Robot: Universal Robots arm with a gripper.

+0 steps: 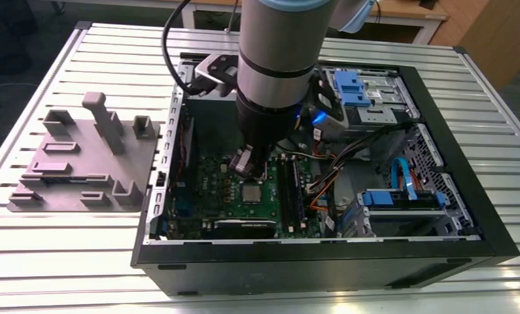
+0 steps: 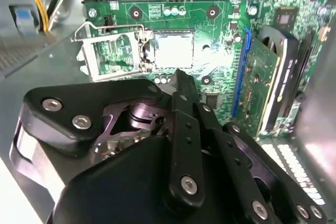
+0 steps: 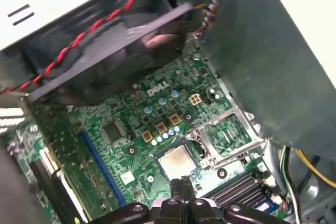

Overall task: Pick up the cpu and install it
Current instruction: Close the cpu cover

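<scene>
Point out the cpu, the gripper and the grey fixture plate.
cpu (image 2: 174,50): second wrist view, middle of its metal top.
gripper (image 3: 182,186): first wrist view, midway between its fingertips.
grey fixture plate (image 1: 89,157): exterior view, bare part of its top.

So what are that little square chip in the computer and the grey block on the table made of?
The cpu looks metal-topped: a smooth silver-grey cap with a soft sheen and a pale rim. The grey fixture plate looks like matt plastic: uniform grey, no shine, blocky posts; painted metal can't be ruled out.
</scene>
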